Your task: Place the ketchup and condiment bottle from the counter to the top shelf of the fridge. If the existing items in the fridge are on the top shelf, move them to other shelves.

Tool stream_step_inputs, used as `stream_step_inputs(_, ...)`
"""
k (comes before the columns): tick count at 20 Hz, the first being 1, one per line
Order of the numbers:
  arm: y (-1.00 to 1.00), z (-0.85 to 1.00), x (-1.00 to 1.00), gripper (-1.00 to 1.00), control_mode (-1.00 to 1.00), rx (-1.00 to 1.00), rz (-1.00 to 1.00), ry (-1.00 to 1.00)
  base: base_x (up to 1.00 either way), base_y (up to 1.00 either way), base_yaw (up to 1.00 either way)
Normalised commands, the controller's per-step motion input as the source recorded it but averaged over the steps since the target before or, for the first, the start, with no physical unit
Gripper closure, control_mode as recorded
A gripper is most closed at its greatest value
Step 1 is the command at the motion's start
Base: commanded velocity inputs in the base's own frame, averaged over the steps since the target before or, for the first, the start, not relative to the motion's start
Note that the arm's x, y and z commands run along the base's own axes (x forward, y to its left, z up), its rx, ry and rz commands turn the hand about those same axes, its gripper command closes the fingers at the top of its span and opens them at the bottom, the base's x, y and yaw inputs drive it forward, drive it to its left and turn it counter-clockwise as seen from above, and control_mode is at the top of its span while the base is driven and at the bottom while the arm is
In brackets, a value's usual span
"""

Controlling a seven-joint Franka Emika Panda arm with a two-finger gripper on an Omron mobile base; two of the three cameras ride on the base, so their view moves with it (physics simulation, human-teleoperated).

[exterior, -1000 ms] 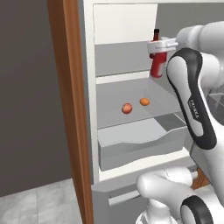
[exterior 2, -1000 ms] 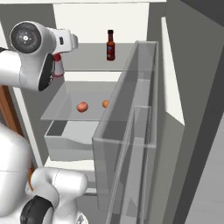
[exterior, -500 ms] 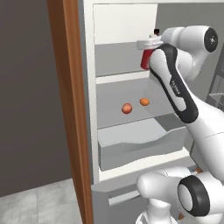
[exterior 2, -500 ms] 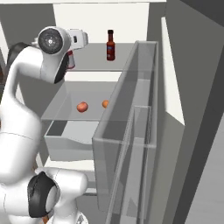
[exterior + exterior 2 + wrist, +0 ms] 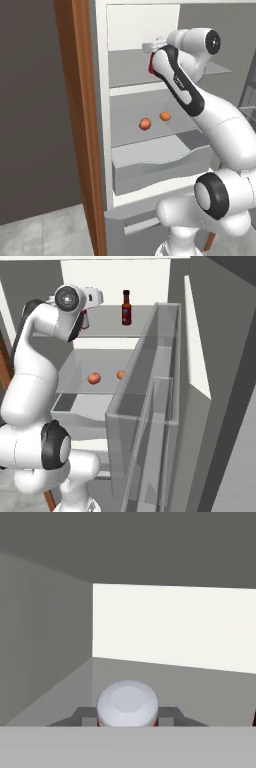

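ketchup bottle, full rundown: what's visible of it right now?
The ketchup is mostly hidden. The hand view looks down on its rounded white cap with a thin red rim, sitting between the dark fingertips of the gripper, which is shut on it. From the base views only slivers of bright red body show past the white arm, at the level of the top shelf, left of the condiment bottle. Whether its base rests on the shelf can't be told.

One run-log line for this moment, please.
claw: shut on ketchup | over top shelf | condiment bottle: on top shelf | fruits: lower shelf
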Motion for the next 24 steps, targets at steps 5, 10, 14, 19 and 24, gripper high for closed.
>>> stream_step_inputs(5,0.0,-0.06,0.45,1.0,-1.0,0.0,0.0,0.04,0.0,0.0,0.0)
stream_step_inputs(10,0.0,-0.1,0.38,1.0,-1.0,0.0,0.0,0.01,0.0,0.0,0.0)
stream_step_inputs(14,0.0,-0.22,0.23,1.0,-1.0,0.0,0.0,0.02,0.0,0.0,0.0)
stream_step_inputs(19,0.0,-0.28,0.08,1.0,-1.0,0.0,0.0,0.03,0.0,0.0,0.0)
stream_step_inputs(24,0.0,-0.27,0.01,1.0,-1.0,0.0,0.0,0.01,0.0,0.0,0.0)
